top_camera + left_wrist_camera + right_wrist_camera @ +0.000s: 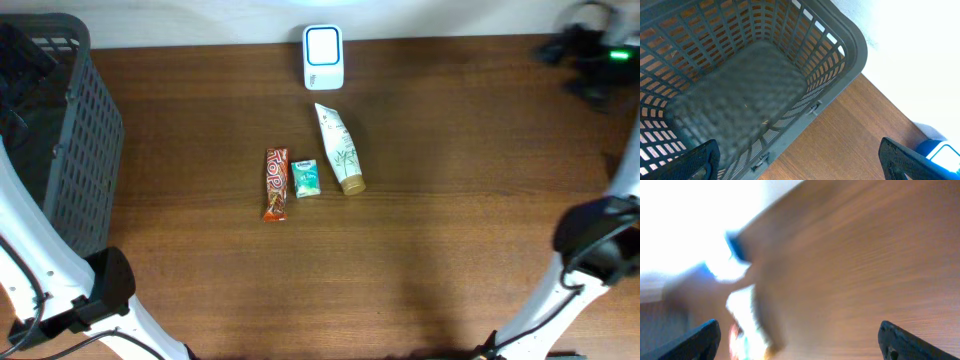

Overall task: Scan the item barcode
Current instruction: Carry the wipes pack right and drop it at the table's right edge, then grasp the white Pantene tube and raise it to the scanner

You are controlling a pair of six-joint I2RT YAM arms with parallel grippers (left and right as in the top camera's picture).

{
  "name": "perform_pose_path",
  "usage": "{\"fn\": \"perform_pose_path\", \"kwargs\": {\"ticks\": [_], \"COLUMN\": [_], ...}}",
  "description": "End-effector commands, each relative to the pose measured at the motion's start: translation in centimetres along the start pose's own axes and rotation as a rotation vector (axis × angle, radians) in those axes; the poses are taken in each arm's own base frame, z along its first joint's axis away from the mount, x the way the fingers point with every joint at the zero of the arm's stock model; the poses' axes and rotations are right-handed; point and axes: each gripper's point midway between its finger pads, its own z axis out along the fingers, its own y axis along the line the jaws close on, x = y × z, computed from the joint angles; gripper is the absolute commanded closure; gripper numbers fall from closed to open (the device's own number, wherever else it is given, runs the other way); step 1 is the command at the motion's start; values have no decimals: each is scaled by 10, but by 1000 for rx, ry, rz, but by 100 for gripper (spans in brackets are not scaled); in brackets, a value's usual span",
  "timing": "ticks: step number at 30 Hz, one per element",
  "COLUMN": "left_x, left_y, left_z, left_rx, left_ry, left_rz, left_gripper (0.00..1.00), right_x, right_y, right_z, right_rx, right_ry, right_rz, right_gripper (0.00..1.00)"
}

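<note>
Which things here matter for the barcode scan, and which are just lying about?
For the job: scanner; tube; snack bar; small green packet.
Lying about: grey basket.
</note>
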Motion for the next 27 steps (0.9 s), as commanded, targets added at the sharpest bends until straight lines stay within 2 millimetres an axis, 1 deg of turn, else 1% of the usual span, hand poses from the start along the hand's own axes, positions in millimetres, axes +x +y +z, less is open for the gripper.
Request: {"fn": "perform_pose_path", "kwargs": {"ticks": [1, 2, 3, 4, 5, 6, 7, 9, 10, 11, 13, 15, 16, 19, 20, 21, 22, 23, 24, 25, 26, 27], "left_x": [-3, -3, -3, -3, -3, -3, -3, -3, -3, -3, -3, -3, -3, -3, -3, -3, -3, -3, -3, -3, -3, -3], "left_y": [2, 2, 2, 2, 2, 2, 2, 2, 2, 2, 2, 2, 2, 2, 2, 2, 2, 2, 2, 2, 2, 2], "left_z": [-9, -9, -9, -9, -9, -9, -9, -9, -9, -9, -9, -9, -9, -9, -9, -9, -9, -9, -9, -9, -9, -9], "left_rx": [0, 0, 0, 0, 0, 0, 0, 0, 0, 0, 0, 0, 0, 0, 0, 0, 0, 0, 0, 0, 0, 0], "left_ry": [-24, -24, -24, -24, -24, -24, -24, -24, -24, -24, -24, -24, -24, -24, -24, -24, -24, -24, -24, -24, -24, -24], "left_rz": [-10, -10, -10, -10, -10, -10, -10, -10, -10, -10, -10, -10, -10, -10, -10, -10, -10, -10, -10, -10, -10, -10], "left_gripper": [1, 1, 1, 1, 1, 1, 1, 1, 1, 1, 1, 1, 1, 1, 1, 1, 1, 1, 1, 1, 1, 1], "right_x": [64, 85, 103, 118, 136, 147, 155, 166, 176, 188, 201, 214, 218, 234, 239, 243, 246, 247, 248, 248, 248, 246], "right_y": [69, 83, 94, 103, 119, 126, 125, 119, 116, 117, 117, 114, 113, 101, 98, 98, 103, 109, 115, 119, 124, 125], "right_z": [82, 111, 132, 151, 172, 185, 204, 226, 236, 243, 252, 264, 267, 278, 280, 282, 282, 284, 286, 289, 291, 292], "right_rx": [-86, -35, 3, 26, 25, 36, 96, 116, 83, 25, -40, -94, -110, -110, -106, -110, -129, -152, -163, -166, -174, -178], "right_ry": [240, 296, 332, 360, 384, 394, 390, 397, 425, 458, 486, 514, 525, 558, 568, 574, 575, 571, 562, 553, 541, 534], "right_rz": [-295, -367, -426, -478, -538, -566, -555, -521, -496, -479, -465, -443, -435, -419, -415, -411, -414, -423, -431, -429, -441, -446], "right_gripper": [1, 1, 1, 1, 1, 1, 1, 0, 1, 2, 5, 5, 6, 10, 17, 22, 26, 36, 41, 50, 76, 91]}}
